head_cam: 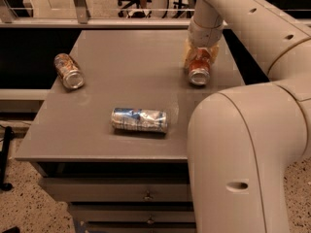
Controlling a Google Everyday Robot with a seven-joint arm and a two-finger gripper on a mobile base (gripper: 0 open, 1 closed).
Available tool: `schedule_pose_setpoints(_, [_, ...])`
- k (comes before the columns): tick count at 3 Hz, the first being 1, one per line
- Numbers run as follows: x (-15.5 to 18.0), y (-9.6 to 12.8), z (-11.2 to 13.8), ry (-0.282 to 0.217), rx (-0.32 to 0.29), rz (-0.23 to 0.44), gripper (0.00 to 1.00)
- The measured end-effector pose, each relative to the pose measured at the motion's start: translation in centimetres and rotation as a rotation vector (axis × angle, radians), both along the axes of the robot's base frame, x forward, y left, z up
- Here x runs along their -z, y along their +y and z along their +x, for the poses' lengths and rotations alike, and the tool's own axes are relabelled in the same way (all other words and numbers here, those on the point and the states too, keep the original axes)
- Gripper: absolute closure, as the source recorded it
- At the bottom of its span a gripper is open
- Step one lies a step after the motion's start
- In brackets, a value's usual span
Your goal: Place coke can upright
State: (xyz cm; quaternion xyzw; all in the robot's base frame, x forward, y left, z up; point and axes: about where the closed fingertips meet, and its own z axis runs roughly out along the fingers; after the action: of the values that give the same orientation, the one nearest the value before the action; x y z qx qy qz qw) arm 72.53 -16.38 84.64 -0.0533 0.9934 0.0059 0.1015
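Note:
The coke can [199, 73] is red-orange and lies on its side near the right edge of the grey table [131, 47], with its silver end facing me. My gripper [200, 59] comes down from the white arm onto the can's far part. Its pale fingers [188, 54] are closing in on both sides of the can, which still rests on the table. The gripper hides the can's far end.
A blue-and-silver can [139, 120] lies on its side near the table's front middle. A mottled brown-orange can [68, 71] lies at the left edge. My large white arm [243, 149] fills the right foreground. Drawers [146, 195] sit under the tabletop.

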Motion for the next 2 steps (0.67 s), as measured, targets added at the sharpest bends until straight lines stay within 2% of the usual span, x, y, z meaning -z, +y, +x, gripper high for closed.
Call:
schedule_pose_setpoints(1, [-3.6, -1.0, 0.4, -0.125, -0.057, -0.01, 0.91])
schedule_pose_setpoints(2, [-7.3, -1.5, 0.1, -0.303, -0.169, 0.034, 1.0])
